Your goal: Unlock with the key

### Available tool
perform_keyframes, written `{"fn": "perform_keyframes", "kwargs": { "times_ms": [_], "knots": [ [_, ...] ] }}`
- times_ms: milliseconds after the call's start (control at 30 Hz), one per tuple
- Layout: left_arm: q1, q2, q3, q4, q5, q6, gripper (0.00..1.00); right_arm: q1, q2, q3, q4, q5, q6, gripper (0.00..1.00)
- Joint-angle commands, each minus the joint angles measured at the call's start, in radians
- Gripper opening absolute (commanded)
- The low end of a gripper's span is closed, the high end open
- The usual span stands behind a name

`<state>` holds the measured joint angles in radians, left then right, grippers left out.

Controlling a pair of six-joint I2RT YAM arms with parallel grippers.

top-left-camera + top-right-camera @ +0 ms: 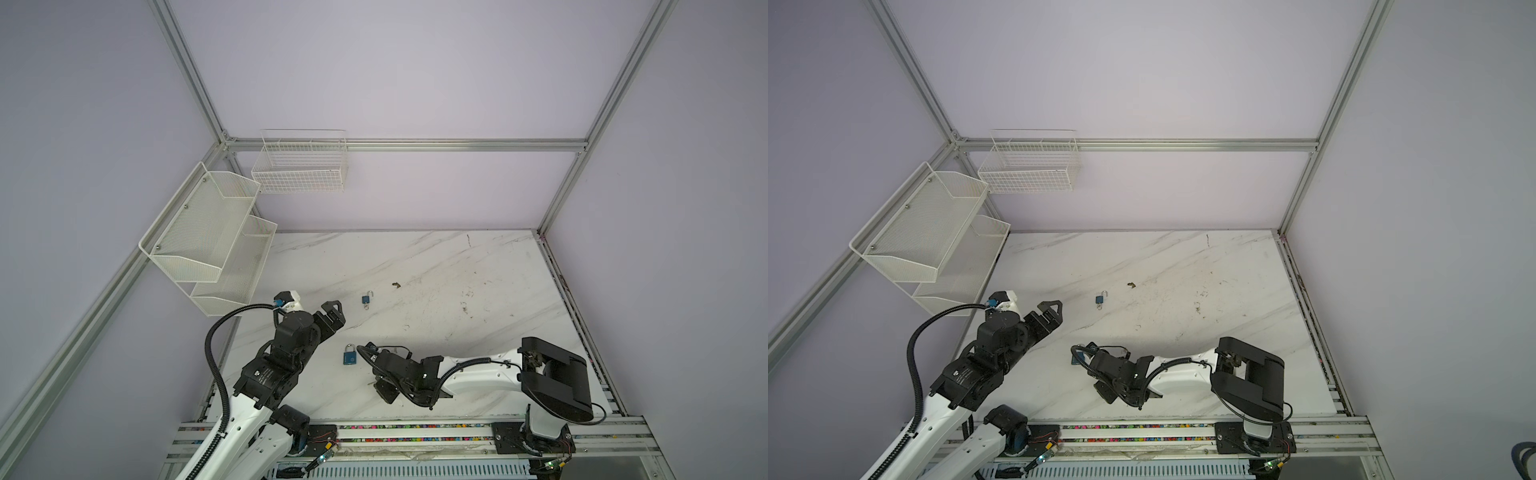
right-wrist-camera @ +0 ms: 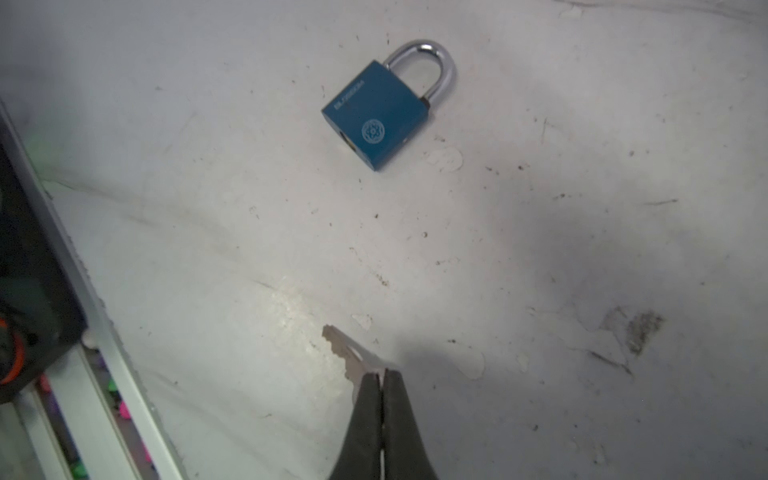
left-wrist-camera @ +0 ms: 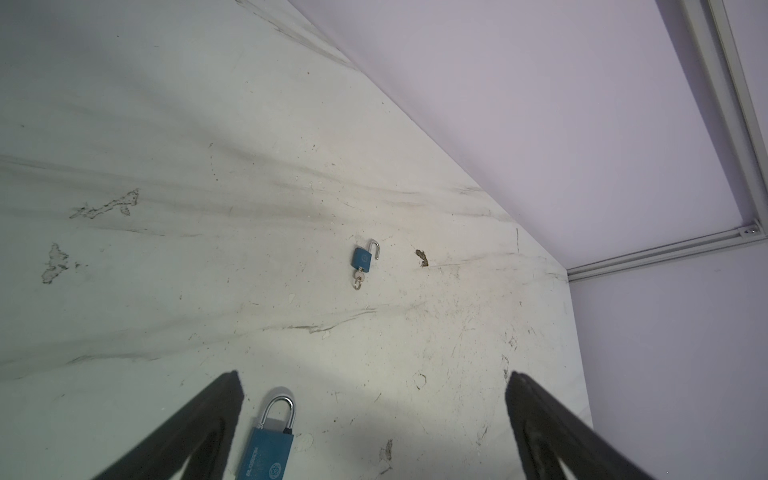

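Observation:
A large blue padlock [image 1: 349, 356] with its silver shackle closed lies flat on the marble table [image 1: 457, 266], between my two arms. In the right wrist view the padlock [image 2: 376, 116] lies ahead of my right gripper [image 2: 381, 374]. That gripper is shut on a silver key [image 2: 347, 351], whose toothed blade sticks out past the fingertips just above the table. My left gripper [image 3: 373, 376] is open and empty. It hovers beyond the padlock [image 3: 266, 451], which lies near one of its fingers [image 3: 226, 395].
A small blue padlock [image 1: 365, 300] with its shackle open and a key in it lies farther back. A brown scrap [image 1: 396, 284] lies to its right. White mesh shelves [image 1: 208, 241] and a wire basket [image 1: 299, 166] hang on the left walls. A metal rail [image 1: 415, 428] borders the front.

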<state>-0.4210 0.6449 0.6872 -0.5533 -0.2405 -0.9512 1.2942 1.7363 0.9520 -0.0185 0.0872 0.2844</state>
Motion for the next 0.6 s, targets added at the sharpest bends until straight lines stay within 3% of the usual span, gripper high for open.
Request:
{"fn": "perform_keyframes", "kwargs": {
  "times_ms": [0,267,567],
  "knots": [
    [0.004,0.009,0.014,0.075,0.041,-0.014,1.00,-0.040,-0.060,-0.026,0.094,-0.051,0.040,0.00],
    [0.004,0.030,0.022,0.139,0.094,-0.068,1.00,-0.185,-0.167,-0.089,0.179,-0.164,0.090,0.00],
    [0.004,0.103,0.058,0.205,0.178,-0.208,1.00,-0.284,-0.235,-0.040,0.200,-0.162,0.113,0.00]
  ]
}}
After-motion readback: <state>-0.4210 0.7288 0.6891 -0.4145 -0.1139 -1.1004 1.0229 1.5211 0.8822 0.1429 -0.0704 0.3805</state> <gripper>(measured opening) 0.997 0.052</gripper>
